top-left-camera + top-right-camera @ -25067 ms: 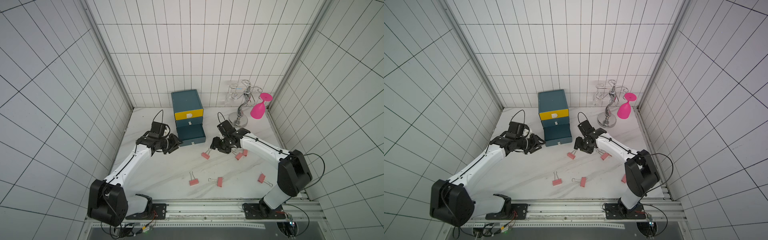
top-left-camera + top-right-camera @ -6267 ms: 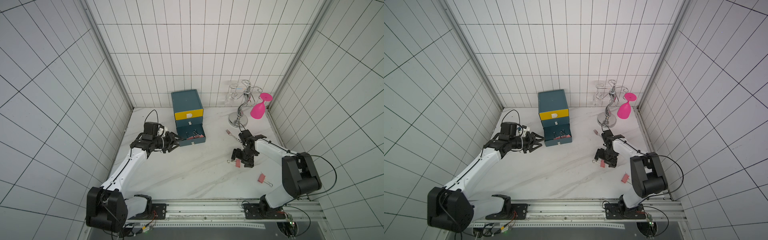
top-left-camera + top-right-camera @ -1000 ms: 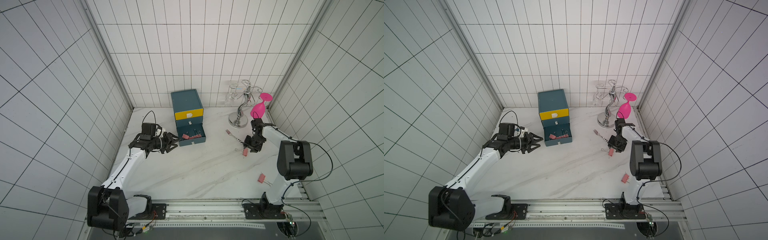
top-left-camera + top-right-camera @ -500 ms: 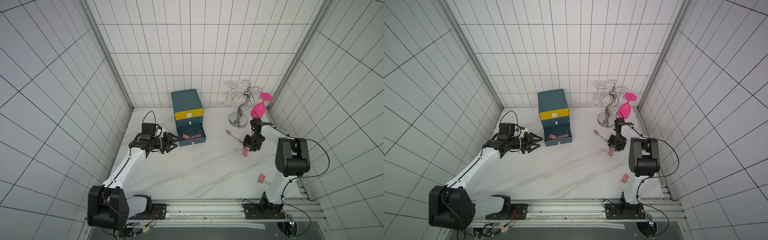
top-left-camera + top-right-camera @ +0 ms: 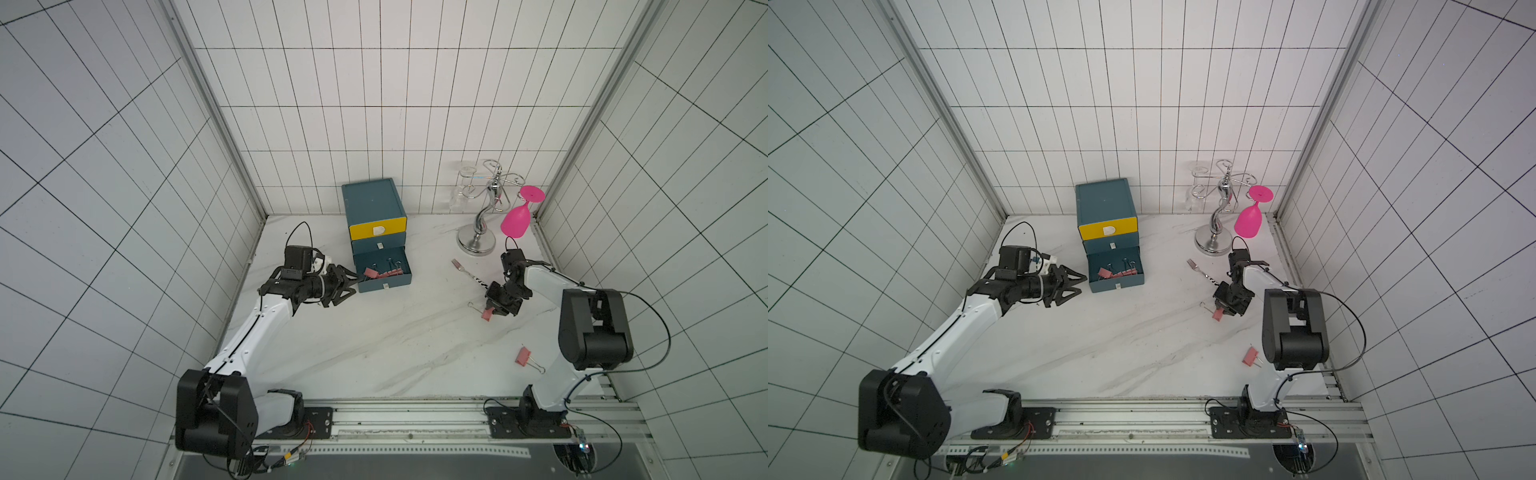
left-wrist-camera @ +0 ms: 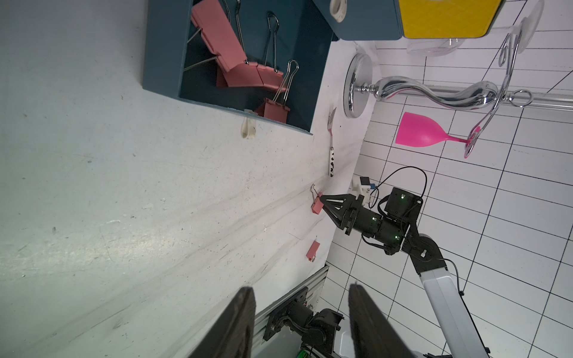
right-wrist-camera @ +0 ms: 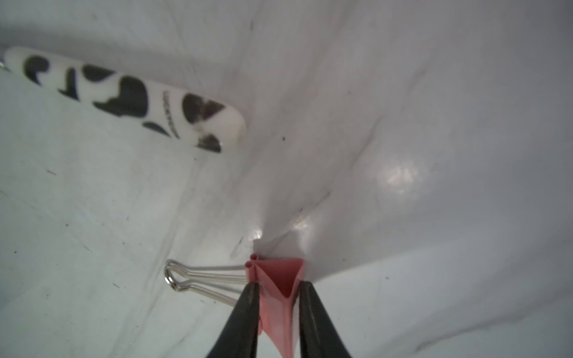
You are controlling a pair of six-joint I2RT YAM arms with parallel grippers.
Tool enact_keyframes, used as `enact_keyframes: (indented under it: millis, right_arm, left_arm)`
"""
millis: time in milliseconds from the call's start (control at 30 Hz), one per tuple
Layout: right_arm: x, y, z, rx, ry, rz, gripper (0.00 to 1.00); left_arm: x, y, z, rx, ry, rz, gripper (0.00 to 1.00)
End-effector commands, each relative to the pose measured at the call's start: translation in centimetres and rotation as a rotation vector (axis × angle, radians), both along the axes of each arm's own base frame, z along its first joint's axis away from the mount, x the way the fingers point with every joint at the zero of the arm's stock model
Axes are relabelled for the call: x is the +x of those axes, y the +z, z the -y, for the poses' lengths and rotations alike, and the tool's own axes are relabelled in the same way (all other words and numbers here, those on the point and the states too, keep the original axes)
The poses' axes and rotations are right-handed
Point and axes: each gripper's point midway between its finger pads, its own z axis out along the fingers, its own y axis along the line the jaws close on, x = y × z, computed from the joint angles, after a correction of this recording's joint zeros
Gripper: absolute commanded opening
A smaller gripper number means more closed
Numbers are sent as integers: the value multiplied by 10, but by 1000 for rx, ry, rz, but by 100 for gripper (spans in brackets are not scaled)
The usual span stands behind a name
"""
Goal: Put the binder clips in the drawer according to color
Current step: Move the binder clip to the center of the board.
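Since a second ago the right gripper has narrowed its jaws, and they now press on both sides of the pink binder clip. The right wrist view shows one black fingertip against each flank of the folded body. The clip lies on the marble bench near the right edge, about midway between front and back, with its wire handles stretched out flat beside it. A fork with a black-and-white patterned handle lies just behind it, not touching.

Four fewer clips lie loose on the bench than twenty-five seconds ago. Only a second pink clip is left, close to the front right corner.

At the middle of the back edge stands the drawer unit. Its bottom drawer is pulled out and holds several pink clips.

Just beside that drawer's front left corner the left gripper hovers with its jaws spread and nothing between them.

A chrome glass rack with a hanging pink glass stands at the back right corner.
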Motion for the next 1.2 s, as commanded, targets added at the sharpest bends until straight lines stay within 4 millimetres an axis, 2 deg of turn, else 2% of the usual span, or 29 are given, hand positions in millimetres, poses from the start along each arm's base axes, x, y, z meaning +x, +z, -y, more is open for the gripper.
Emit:
enact_keyframes:
  millis: [0, 267, 433, 500, 600, 700, 833, 967, 1033, 1167]
  right_arm:
    - [-10, 4, -28, 81, -31, 14, 25]
    - [-37, 2, -97, 170, -66, 32, 23]
    - [-42, 11, -139, 255, -56, 31, 23]
    - [-42, 20, -149, 268, -34, 42, 27]
    - [-42, 38, -155, 275, 13, 78, 42]
    - [-41, 55, -148, 219, 103, 124, 53]
    - [-29, 67, -130, 67, 281, 193, 57]
    - [-12, 51, -127, 33, 389, 150, 54]
    - [-3, 41, -130, 18, 432, 130, 54]
    - [3, 21, -143, 46, 477, 78, 54]
  left_arm:
    - [6, 7, 2, 6, -1, 39, 52]
    - [2, 6, 3, 4, -1, 42, 52]
    - [0, 6, 3, 0, -3, 42, 52]
    - [-1, 7, 3, -1, -3, 45, 52]
    - [-1, 8, 2, -3, -1, 49, 52]
    - [-2, 9, 3, -5, -2, 52, 52]
    - [-1, 10, 3, -9, 2, 53, 52]
    - [0, 14, 3, -12, 4, 62, 52]
    - [0, 16, 3, -13, 2, 64, 52]
    - [-4, 19, 3, -11, -1, 71, 52]
